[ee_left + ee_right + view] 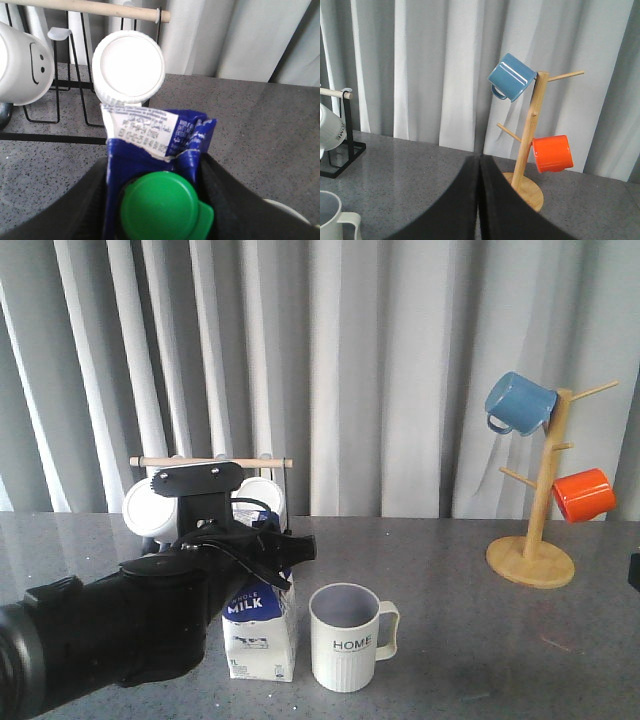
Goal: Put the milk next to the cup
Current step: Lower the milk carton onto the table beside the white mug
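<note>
The milk [258, 632], a blue and white carton, stands upright with its base at the table, just left of the cup [346, 638]. A small gap separates them. The cup is a pale ribbed mug with "HOME" print and its handle to the right. My left gripper [268, 550] is shut on the carton's blue top. In the left wrist view the black fingers [222, 192] flank the folded top [150, 132] and green cap [162, 205] of the milk. My right gripper [480, 167] is shut and empty, facing the mug tree; the cup's rim [329, 215] shows at one corner.
A black wire rack with a wooden dowel [212, 462] holds white mugs [128, 64] right behind the milk. A wooden mug tree [543, 502] at the right carries a blue mug [520, 402] and an orange mug [583, 494]. Grey curtains hang behind.
</note>
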Controlling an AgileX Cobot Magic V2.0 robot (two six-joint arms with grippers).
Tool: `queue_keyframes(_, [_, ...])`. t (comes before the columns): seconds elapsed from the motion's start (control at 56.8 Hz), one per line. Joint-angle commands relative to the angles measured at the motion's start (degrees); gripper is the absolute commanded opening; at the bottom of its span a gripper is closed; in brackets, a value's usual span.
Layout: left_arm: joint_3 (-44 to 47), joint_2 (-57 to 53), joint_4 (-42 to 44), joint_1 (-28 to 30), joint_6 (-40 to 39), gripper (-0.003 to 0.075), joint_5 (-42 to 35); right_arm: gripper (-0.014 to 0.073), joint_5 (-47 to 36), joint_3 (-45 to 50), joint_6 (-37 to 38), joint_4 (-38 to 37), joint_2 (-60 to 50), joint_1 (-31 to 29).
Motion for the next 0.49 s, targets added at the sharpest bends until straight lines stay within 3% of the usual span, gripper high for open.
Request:
queue_keyframes(0.0, [-1.76, -2.38, -1.84, -0.17, -0.84, 0.0056, 1.31, -0.0008, -3.90, -1.57, -0.08, -0.45, -0.32, -0.26])
queue_keyframes(0.476, [-1.76, -2.38, -1.84, -0.17, -0.87, 0.0059, 2.21, -0.0008, -3.90, -1.57, -0.08, -0.45, -0.32, -0.26])
